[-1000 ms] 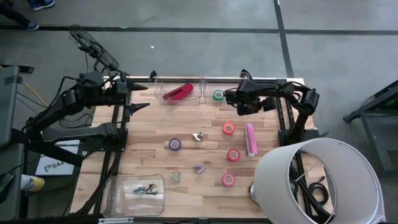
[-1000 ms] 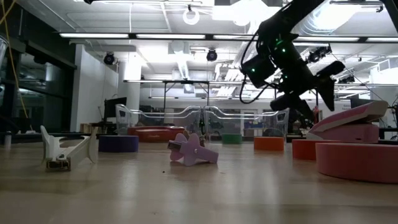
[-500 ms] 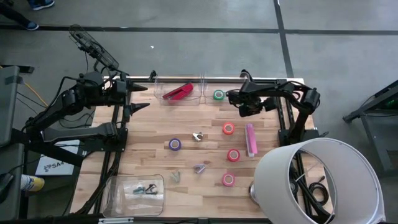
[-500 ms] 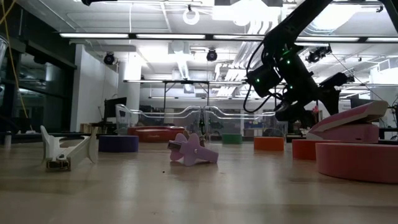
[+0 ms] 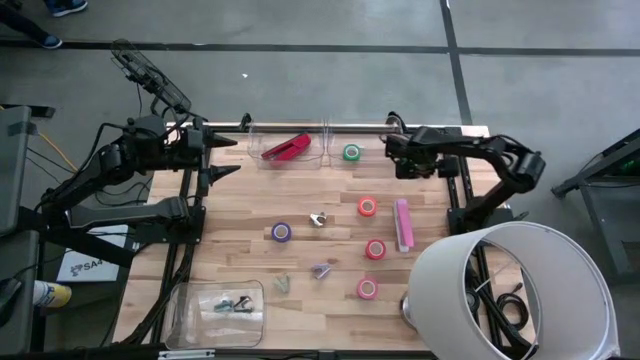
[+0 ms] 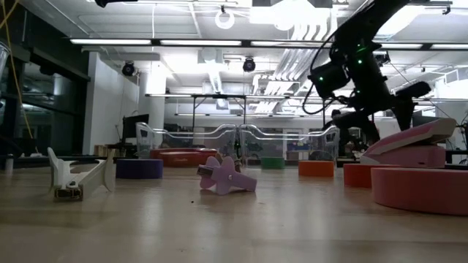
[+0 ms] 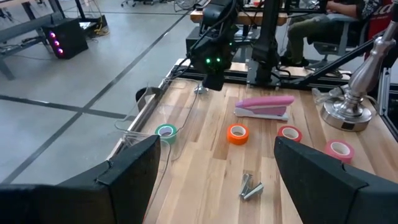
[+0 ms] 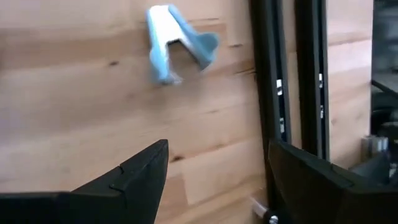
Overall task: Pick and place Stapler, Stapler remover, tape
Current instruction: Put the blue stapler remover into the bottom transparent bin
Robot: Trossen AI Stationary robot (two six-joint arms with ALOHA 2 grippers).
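Counter (image 5: 300,200): pale wood planks, scattered tape rolls (image 5: 367,207), pink stapler (image 5: 402,224).
Room: grey floor, bright ceiling lights.
Right tool (image 8: 214,177): spread, over a light-blue, probably staple remover (image 8: 177,38).
Left tool (image 7: 214,168): spread, empty.

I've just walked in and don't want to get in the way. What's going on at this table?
Nothing is being held right now. The right hand hangs open above the wood near the green tape roll, with a blue staple remover lying just ahead of it. The left hand waits open at the left side. A red stapler sits in a clear tray; the pink stapler and other tape rolls lie loose on the table.
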